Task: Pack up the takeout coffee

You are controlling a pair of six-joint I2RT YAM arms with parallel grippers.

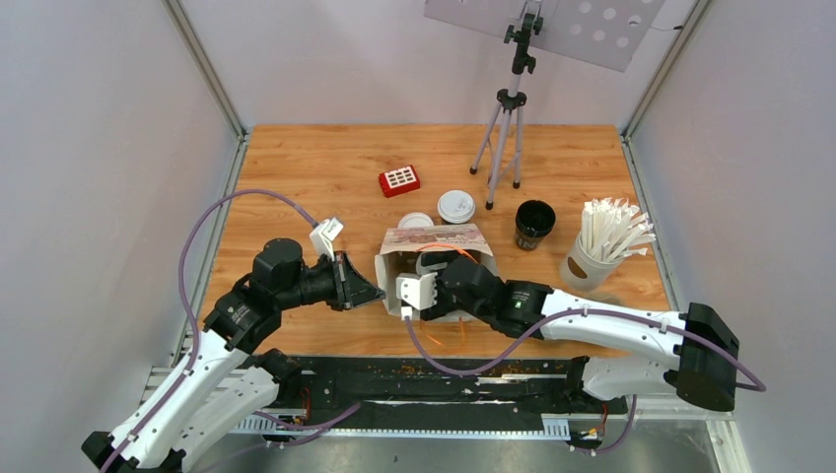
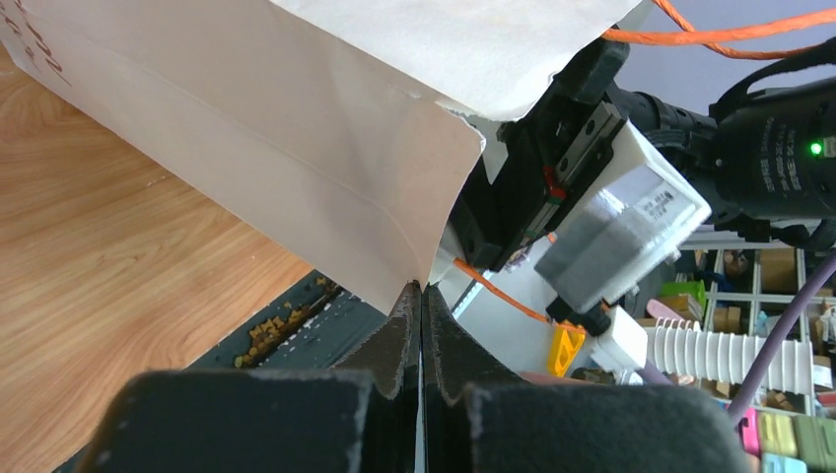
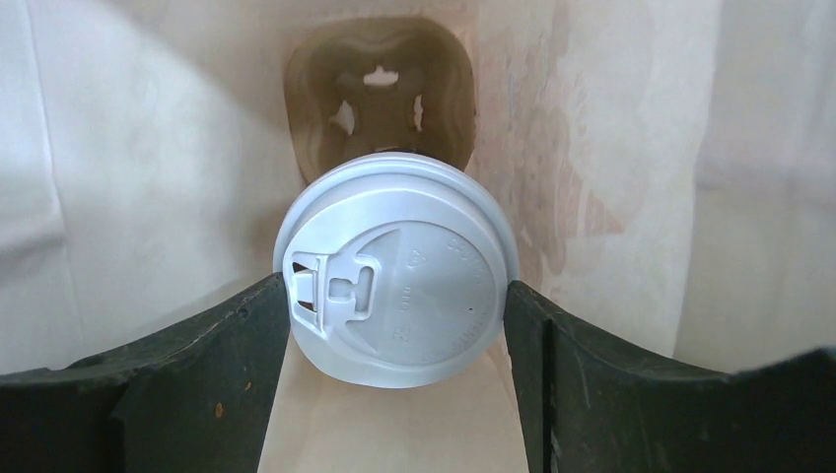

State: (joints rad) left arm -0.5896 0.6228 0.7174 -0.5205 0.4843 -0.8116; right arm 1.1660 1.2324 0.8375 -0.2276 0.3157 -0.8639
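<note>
Here, right tool point(image 3: 396, 296) clasping coffee cup point(image 3: 394, 261) inside bag point(image 3: 148, 197), left tool point(image 2: 421, 293) pinching bag

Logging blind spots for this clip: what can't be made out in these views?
Right wrist: the lidded cup shows only its lid; its body, and whether it sits in the tray, is hidden.
Top: the paper bag hides the jaws of the right gripper.
Top: the open black cup is too dark inside.

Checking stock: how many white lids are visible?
3. One lid lies loose near the tripod; a second lid peeks from behind the paper bag; the third lid caps the takeout coffee in the right gripper, inside the bag. Others may be hidden.
</note>
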